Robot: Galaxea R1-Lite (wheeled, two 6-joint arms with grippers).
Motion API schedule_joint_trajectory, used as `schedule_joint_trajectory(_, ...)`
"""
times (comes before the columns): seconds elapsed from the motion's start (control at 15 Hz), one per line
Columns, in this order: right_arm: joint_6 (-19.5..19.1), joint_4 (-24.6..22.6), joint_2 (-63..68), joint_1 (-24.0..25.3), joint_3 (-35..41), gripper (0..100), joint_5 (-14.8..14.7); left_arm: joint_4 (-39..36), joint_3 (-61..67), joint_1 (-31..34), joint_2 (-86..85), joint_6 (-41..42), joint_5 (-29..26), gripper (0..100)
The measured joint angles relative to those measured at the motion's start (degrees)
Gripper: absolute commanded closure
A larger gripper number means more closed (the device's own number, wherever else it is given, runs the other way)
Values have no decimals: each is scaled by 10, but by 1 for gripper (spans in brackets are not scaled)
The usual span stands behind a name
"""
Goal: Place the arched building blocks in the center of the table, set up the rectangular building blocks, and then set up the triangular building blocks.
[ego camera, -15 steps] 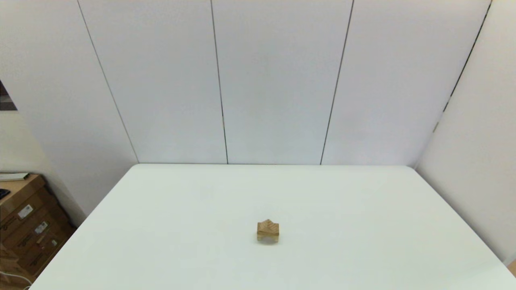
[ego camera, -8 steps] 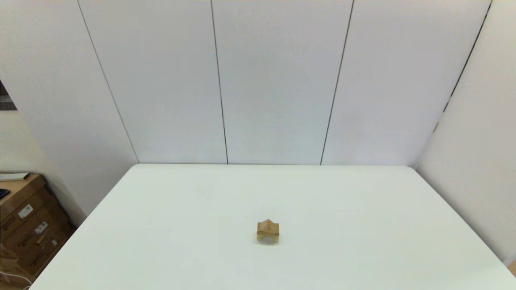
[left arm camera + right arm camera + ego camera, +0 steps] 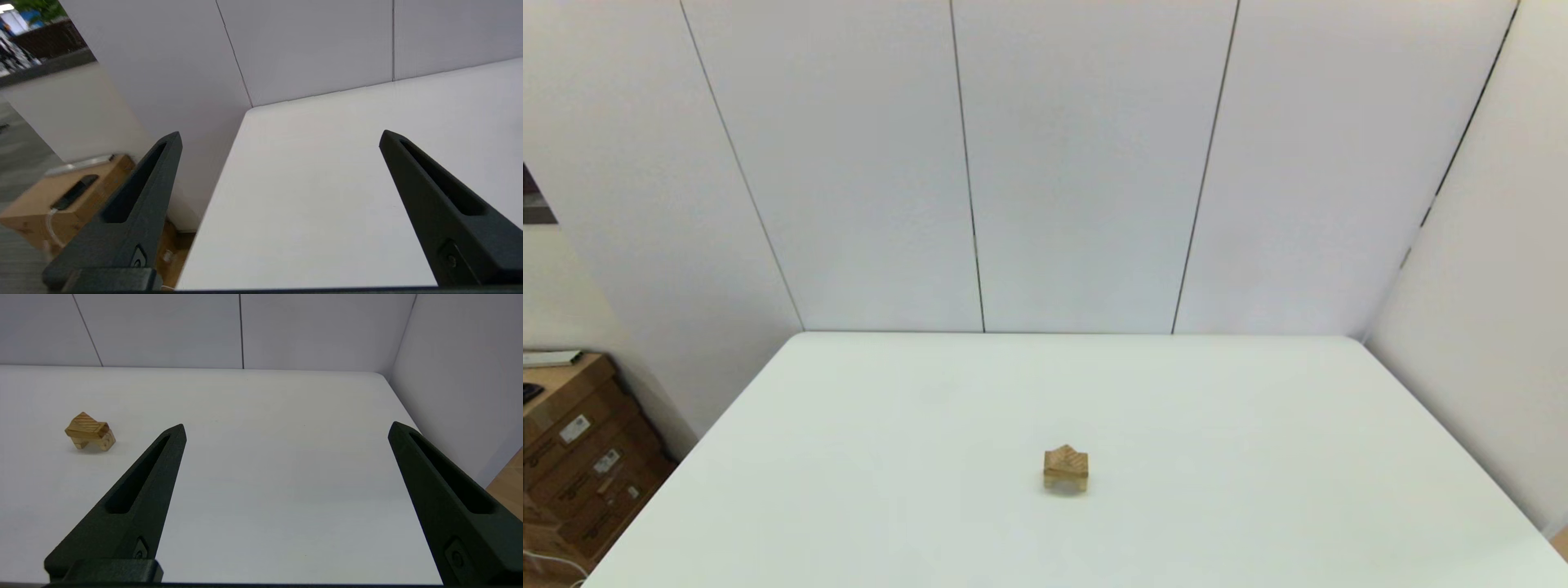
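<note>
The blocks are seen stacked mid-table, well ahead and to the left of the right gripper, spread wide and empty. The left gripper, likewise spread, is moving slowly.

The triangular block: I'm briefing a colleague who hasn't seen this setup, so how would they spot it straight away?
Start at the white table: one small wooden stack stands near its middle. The arched block is the base, the rectangular slab lies on it, and the triangular block crowns the pile. It is the smallest piece and the only one with a peaked top.
</note>
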Motion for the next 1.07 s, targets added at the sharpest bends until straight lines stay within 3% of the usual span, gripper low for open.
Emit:
schedule_joint_trajectory(0.33, 0, 0, 0, 0, 0, 0, 0, 36, 11, 0, 0, -79, -67, 0)
schedule_joint_trajectory(1.07, 0, 0, 0, 0, 0, 0, 0, 35, 15, 0, 0, -131, -56, 0)
